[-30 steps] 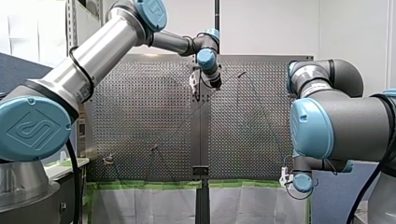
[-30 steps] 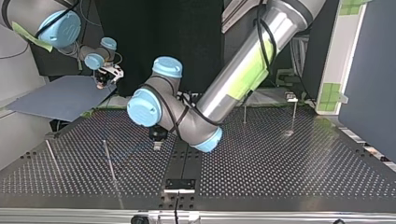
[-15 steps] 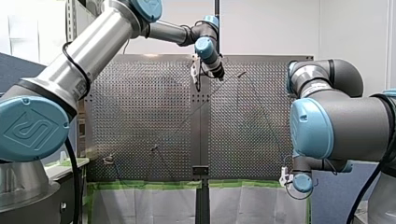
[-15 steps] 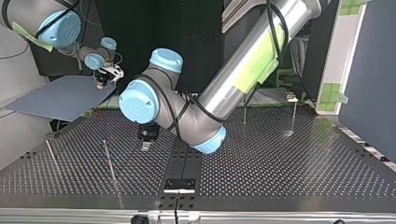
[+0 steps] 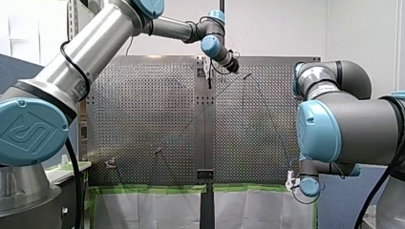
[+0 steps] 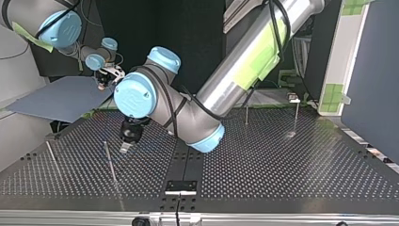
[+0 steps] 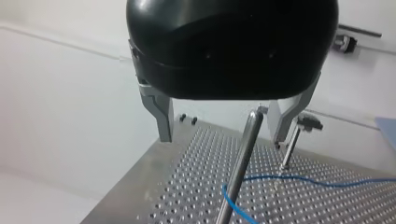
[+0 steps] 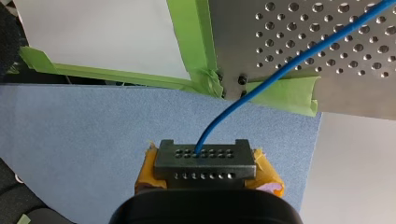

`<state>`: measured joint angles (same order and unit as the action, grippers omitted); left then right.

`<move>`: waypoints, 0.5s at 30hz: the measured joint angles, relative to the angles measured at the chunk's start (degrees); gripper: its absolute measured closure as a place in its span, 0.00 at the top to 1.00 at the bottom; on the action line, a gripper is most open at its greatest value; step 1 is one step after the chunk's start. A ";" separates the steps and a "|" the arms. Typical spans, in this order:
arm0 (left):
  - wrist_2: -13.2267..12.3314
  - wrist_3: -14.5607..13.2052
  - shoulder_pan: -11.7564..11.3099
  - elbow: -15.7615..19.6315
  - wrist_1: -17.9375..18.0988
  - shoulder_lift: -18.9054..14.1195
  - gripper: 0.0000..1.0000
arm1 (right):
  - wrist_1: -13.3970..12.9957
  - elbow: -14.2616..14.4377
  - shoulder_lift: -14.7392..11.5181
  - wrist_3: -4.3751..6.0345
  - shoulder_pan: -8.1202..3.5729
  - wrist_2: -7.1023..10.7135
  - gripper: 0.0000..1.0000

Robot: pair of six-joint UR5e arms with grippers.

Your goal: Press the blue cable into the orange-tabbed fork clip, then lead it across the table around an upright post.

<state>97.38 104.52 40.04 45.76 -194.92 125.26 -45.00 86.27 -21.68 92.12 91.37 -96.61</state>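
Left wrist view as guide: with left pincer (image 7: 223, 138) spread wide and empty, upright post (image 7: 243, 156) seen between its fingers (image 7: 161, 116), and blue cable (image 7: 299, 178) lying on the tabletop (image 7: 187, 186) by that post, hold right pincer (image 8: 205, 156) clamped on the cable and draw slack gently.

Table (image 6: 282, 160) matt perforated metal; post (image 7: 242, 154) polished metal; cable (image 8: 308, 52) smooth plastic.

**Blue cable lying slack at the post**

Running thin and loosely curved as a blue cable (image 8: 280, 70) out from between the closed fingers of my right gripper (image 8: 198, 153). Lying loose farther along on the perforated table (image 7: 327, 205), bending at the foot of a slim metal upright post (image 7: 243, 158).
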 joint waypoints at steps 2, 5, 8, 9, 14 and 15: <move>-0.51 0.17 0.00 0.09 0.09 0.01 1.00 | 0.03 -0.03 -0.01 0.01 0.00 0.01 0.00; -0.86 0.71 0.02 0.15 -0.01 0.18 1.00 | 0.07 -0.01 -0.01 -0.02 0.00 0.12 0.00; -0.98 1.23 0.03 0.16 -0.41 0.35 1.00 | 0.10 -0.01 -0.01 -0.06 0.00 0.23 0.00; -0.99 1.36 0.03 0.17 -0.53 0.38 1.00 | 0.11 -0.01 -0.01 -0.08 0.01 0.24 0.00; -1.01 1.92 0.00 0.23 -0.86 0.43 1.00 | 0.14 -0.02 -0.01 -0.06 0.04 0.34 0.00; -1.02 2.01 -0.01 0.30 -0.86 0.43 1.00 | 0.13 -0.01 -0.01 -0.04 0.05 0.35 0.00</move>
<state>96.36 106.52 40.04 46.06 -195.78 125.69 -44.87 86.26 -21.69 92.07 91.42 -96.26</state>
